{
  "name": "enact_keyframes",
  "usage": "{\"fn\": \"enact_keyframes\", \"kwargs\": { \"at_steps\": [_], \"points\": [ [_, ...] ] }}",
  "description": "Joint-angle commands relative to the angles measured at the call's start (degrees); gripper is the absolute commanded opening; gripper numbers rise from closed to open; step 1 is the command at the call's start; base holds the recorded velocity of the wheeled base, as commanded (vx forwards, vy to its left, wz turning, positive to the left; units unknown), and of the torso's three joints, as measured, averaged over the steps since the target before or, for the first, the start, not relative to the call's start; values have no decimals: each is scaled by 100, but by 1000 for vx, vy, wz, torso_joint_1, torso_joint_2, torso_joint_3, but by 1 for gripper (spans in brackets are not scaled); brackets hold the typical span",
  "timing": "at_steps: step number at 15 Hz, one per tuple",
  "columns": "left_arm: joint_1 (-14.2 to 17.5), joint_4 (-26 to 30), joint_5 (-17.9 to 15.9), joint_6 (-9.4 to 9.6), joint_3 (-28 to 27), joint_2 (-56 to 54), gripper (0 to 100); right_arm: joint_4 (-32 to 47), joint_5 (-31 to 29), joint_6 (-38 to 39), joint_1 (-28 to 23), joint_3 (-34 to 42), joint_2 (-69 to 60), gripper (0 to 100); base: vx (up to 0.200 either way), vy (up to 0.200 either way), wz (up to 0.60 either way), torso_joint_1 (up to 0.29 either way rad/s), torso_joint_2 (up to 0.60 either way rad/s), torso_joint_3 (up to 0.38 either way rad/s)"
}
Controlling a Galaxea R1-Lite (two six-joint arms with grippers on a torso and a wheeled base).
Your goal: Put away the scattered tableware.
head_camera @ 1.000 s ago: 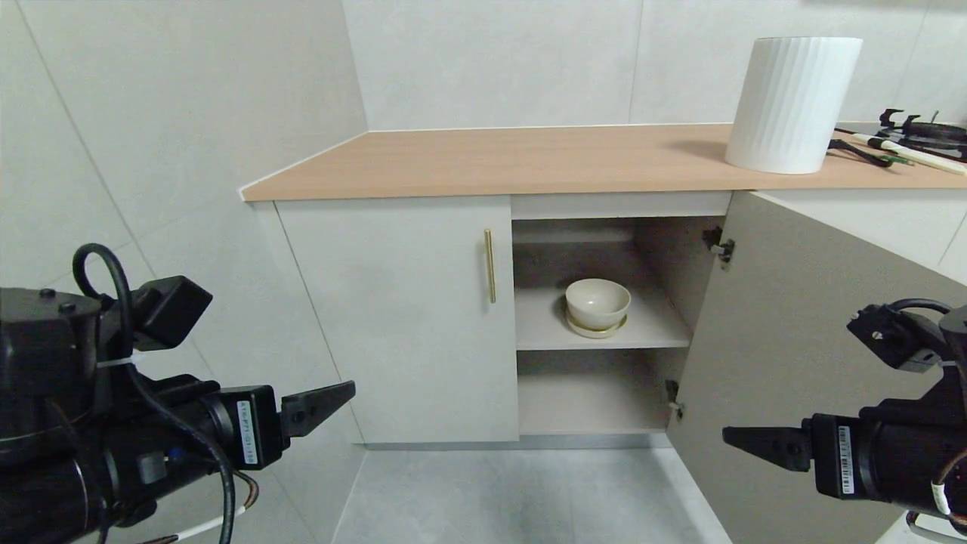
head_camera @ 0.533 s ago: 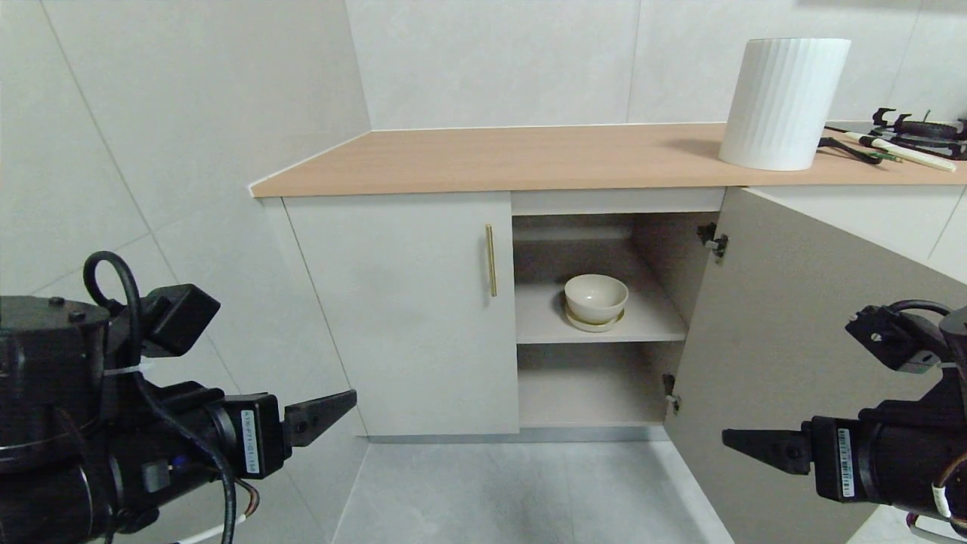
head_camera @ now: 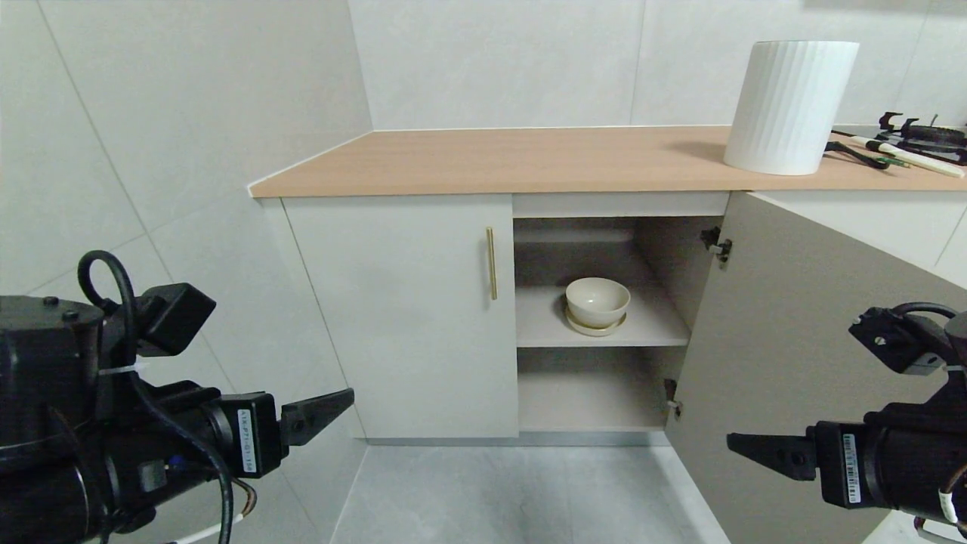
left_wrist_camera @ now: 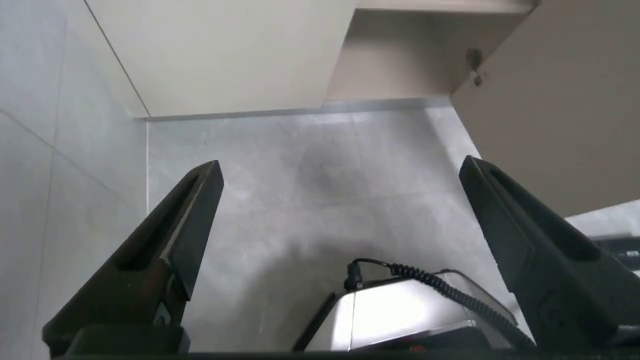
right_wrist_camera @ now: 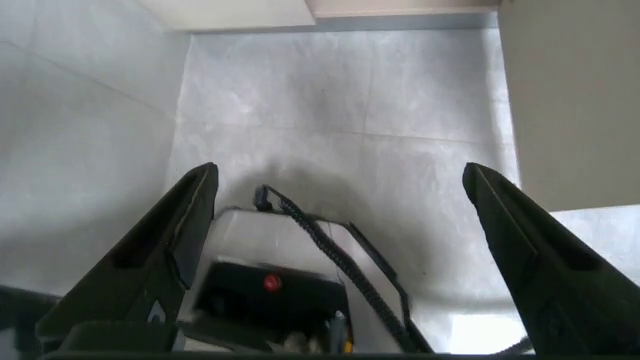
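Note:
A cream bowl [head_camera: 597,300] sits on a small plate [head_camera: 594,326] on the middle shelf [head_camera: 650,329] of an open cabinet. My left gripper [head_camera: 329,404] hangs low at the left, in front of the closed left door, well short of the shelf. Its fingers [left_wrist_camera: 170,250] are spread wide over the grey floor, with nothing between them. My right gripper [head_camera: 755,447] is low at the right, in front of the open right door [head_camera: 786,340]. It is open too, and its fingers [right_wrist_camera: 160,255] hold nothing.
The closed left door has a gold handle [head_camera: 491,263]. A wooden countertop [head_camera: 491,159] carries a tall white ribbed container [head_camera: 789,106] and some utensils [head_camera: 906,147] at the far right. A tiled wall stands to the left. Grey floor [head_camera: 514,491] lies in front of the cabinet.
The whole head view has shifted a little, so the camera moved. Both arms have moved a little. The bowl and plate stay on the shelf.

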Motion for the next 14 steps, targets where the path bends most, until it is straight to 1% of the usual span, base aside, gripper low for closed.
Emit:
{"fn": "enact_keyframes", "kwargs": {
  "at_steps": [1, 5, 6, 7, 8, 10, 11, 12, 13, 14],
  "points": [
    [-5, -1, -3, -2, -8, 20, 100, 433, -1, -164, -30, -69, -103, 100, 0, -200, 0, 17, 2, 2],
    [-5, -1, -3, -10, -8, 20, 100, 942, -45, -392, -206, -174, -139, 100, 0, -200, 0, 3, 0, 0],
    [-5, -1, -12, -10, 0, 20, 100, 1505, -45, -506, -206, -341, -244, 100, 0, -200, 0, 7, 2, 7],
    [-5, -1, -12, -2, 0, 29, 100, 1839, -45, -568, -215, -447, -314, 100, 0, -200, 0, 2, -2, 2],
    [-5, -1, -12, -2, 0, 29, 100, 2560, -45, -585, -224, -737, -420, 100, 0, 0, 0, 0, 0, 0],
    [-5, -1, -12, -10, 9, 29, 100, 3438, -80, -612, -320, -1124, -596, 100, 0, 0, 0, 0, 0, 0],
    [-5, -1, -12, -10, 9, 29, 100, 3702, -256, -612, -443, -1247, -631, 100, 0, 0, 0, 0, 0, 0],
    [-5, -1, -12, -10, 9, 29, 100, 3772, -607, -656, -689, -1291, -613, 100, 0, 0, 0, 0, 0, 0],
    [-5, -1, -21, -2, 9, 29, 100, 3772, -889, -893, -1032, -1291, -604, 100, 0, 0, 0, 0, 0, 0],
    [-5, -1, -21, -10, 9, 46, 100, 3755, -915, -1113, -1393, -1308, -640, 100, 0, 0, 0, 0, 0, 0]
  ]
}}
